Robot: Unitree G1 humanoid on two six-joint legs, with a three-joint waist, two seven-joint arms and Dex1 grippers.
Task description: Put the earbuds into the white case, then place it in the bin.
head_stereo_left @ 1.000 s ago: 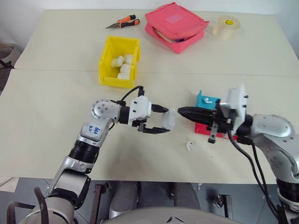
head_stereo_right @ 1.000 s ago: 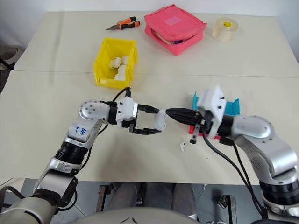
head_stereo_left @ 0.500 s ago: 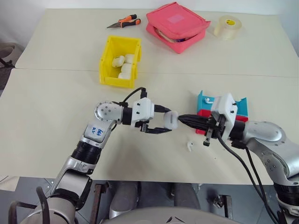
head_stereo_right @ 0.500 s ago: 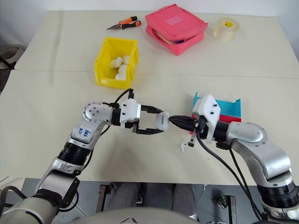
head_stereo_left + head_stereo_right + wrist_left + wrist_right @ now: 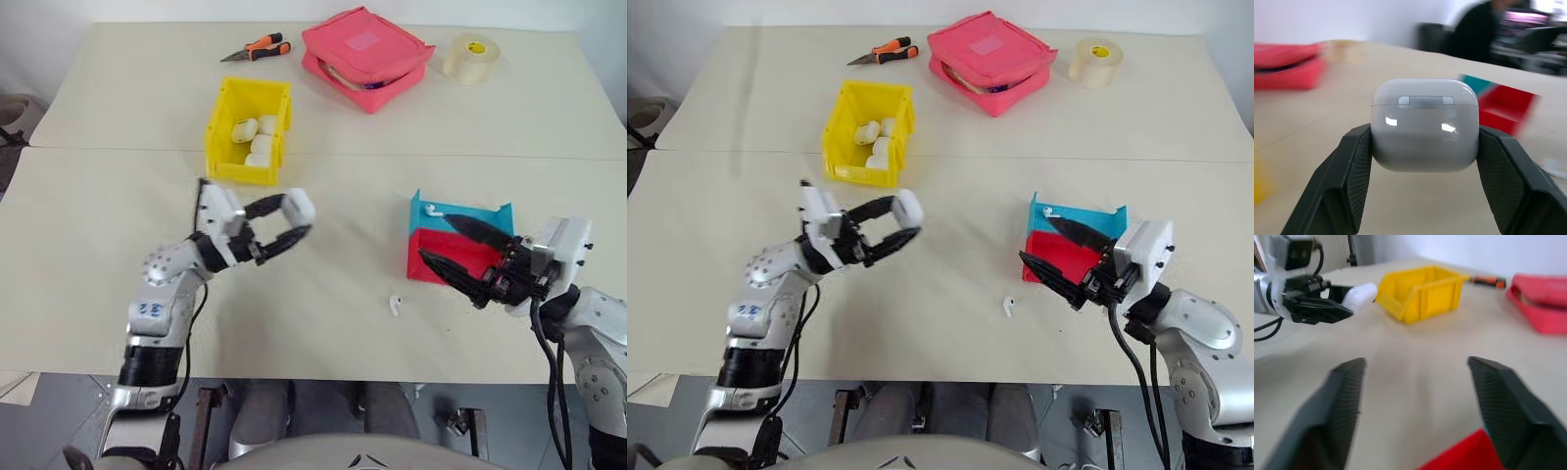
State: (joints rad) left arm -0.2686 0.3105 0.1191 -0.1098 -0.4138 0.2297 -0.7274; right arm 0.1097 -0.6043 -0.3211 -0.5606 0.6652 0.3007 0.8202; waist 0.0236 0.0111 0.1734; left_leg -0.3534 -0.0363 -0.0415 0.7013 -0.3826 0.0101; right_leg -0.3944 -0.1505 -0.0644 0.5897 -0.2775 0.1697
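My left gripper [image 5: 297, 219] is shut on the white case [image 5: 300, 207], held clear of the table with its lid closed, as the left wrist view confirms [image 5: 1425, 125]. The yellow bin [image 5: 219, 125] stands just beyond it and holds several white cases. My right gripper [image 5: 438, 238] hangs open over the red tray [image 5: 468, 260], with nothing between its fingers. One earbud [image 5: 394, 305] lies on the bare table in front of the trays. Another earbud [image 5: 431, 208] rests in the blue tray [image 5: 480, 211].
At the far edge lie orange-handled pliers [image 5: 257, 46], a pink zip pouch [image 5: 367, 54] and a roll of tape [image 5: 470, 57]. The right wrist view shows the left gripper with the case [image 5: 1359, 293] near the bin [image 5: 1422, 291].
The left gripper swung left with the case, away from the right gripper and nearer the bin. The right gripper drew back to the right over the trays and opened.
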